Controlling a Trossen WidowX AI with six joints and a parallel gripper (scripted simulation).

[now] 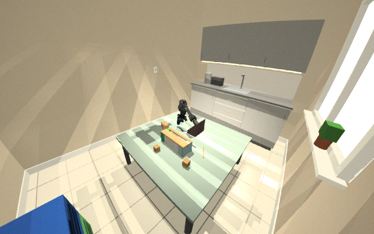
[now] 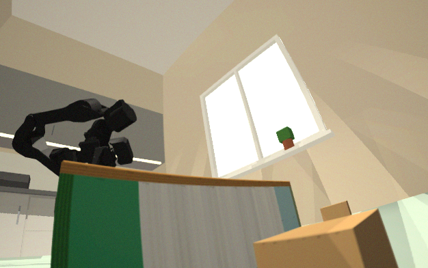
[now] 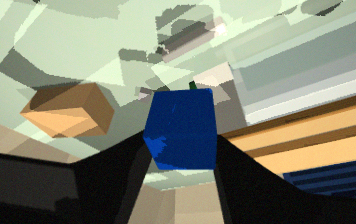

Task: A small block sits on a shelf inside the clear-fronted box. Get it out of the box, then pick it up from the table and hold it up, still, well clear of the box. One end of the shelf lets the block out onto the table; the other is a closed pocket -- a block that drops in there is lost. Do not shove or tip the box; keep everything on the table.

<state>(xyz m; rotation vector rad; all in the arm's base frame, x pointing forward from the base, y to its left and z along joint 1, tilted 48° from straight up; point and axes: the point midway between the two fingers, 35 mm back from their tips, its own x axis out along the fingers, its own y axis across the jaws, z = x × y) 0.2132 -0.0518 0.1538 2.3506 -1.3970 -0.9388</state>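
Note:
A small blue block sits between the fingertips of my gripper, which is shut on it. It is held up in the air behind the box, with a gap between them in the top view. The box stands upright on the table, with an orange top, a green end and a grey-blue end. In the exterior view the box's top edge hides the fingertips and the block.
Orange-brown cubes stand around the box: one behind its green end, one in front, one near the grey-blue end. A dark slanted panel is beside the arm. A thin orange strip lies right of the box.

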